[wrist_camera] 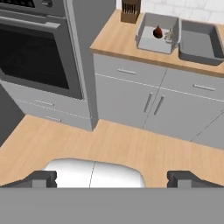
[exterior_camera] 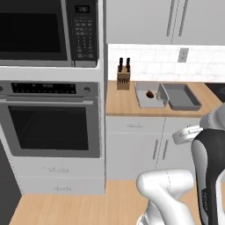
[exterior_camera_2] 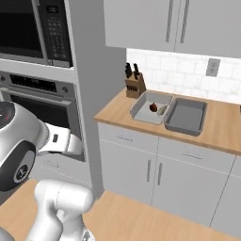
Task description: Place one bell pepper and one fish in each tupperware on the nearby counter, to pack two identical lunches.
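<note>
Two tupperware trays stand side by side on the wooden counter (exterior_camera: 122,103) (exterior_camera_2: 116,111) (wrist_camera: 113,42). The lighter tupperware (exterior_camera: 140,100) (exterior_camera_2: 138,111) (wrist_camera: 147,42) holds a small red bell pepper (exterior_camera: 150,94) (exterior_camera_2: 153,107) (wrist_camera: 158,32) and, beside it, a pale slim fish (exterior_camera_2: 162,110) (wrist_camera: 169,35). The darker tupperware (exterior_camera: 185,106) (exterior_camera_2: 185,127) (wrist_camera: 197,57) to its right looks bare inside. My gripper (wrist_camera: 112,178) hangs open over the floor, well short of the counter, fingertips (wrist_camera: 42,178) far apart with nothing between them.
A wooden knife block (exterior_camera: 123,78) (exterior_camera_2: 135,84) (wrist_camera: 130,10) stands at the counter's left end by the backsplash. A tall unit with a wall oven (exterior_camera: 52,118) (wrist_camera: 35,52) and a microwave (exterior_camera: 44,30) rises to the left. White cabinet fronts (wrist_camera: 144,100) sit under the counter, above the wooden floor (wrist_camera: 118,144).
</note>
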